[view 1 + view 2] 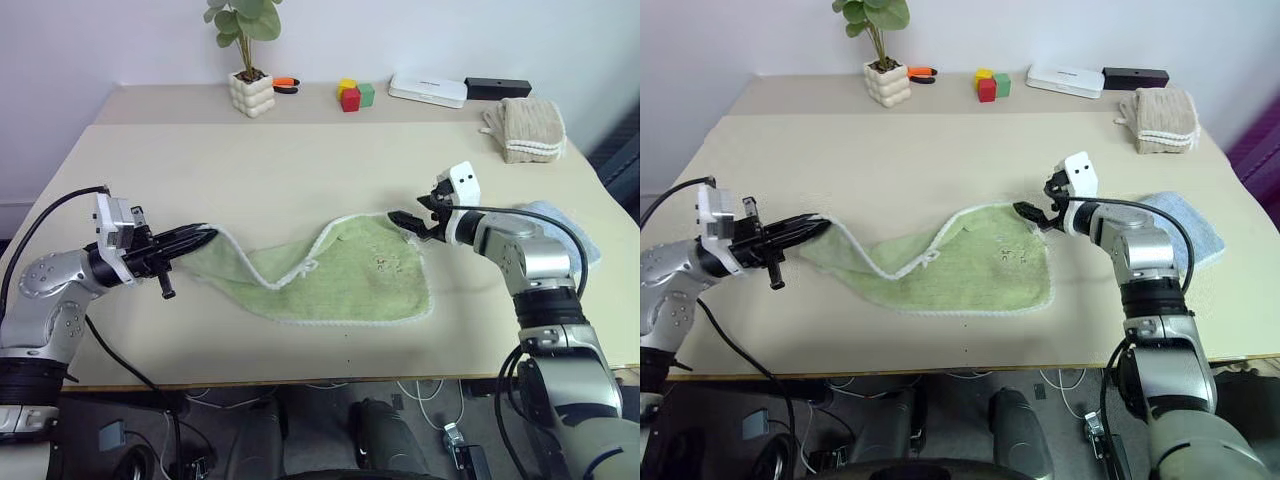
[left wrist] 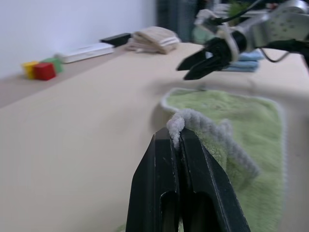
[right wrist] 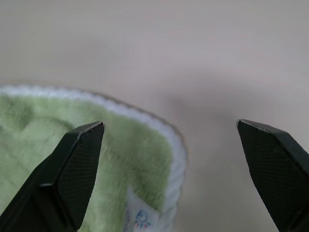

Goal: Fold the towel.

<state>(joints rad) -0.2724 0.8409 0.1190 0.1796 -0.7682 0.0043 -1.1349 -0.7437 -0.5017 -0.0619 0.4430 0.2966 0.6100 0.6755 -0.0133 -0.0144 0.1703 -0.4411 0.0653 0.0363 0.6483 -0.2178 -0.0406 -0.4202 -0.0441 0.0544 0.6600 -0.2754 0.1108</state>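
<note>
Towel [image 1: 340, 275] mid-table, my left gripper [image 2: 176, 140] clenched on its 9 o'clock corner. Right gripper [image 3: 171, 133] spread wide above the 2 o'clock corner; its wrist view adds a tag [image 3: 140, 217], probably printed.

**Cloth, plastic and a matt worktop**

The towel [image 1: 350, 275] is looped light green terry, nubbly, with a white stitched edge. The worktop [image 1: 300, 160] looks smooth and matt beige. Each pincer has black fingers [image 3: 79, 164] of finely textured matt plastic. The arms' housings look like brushed silver metal.
</note>
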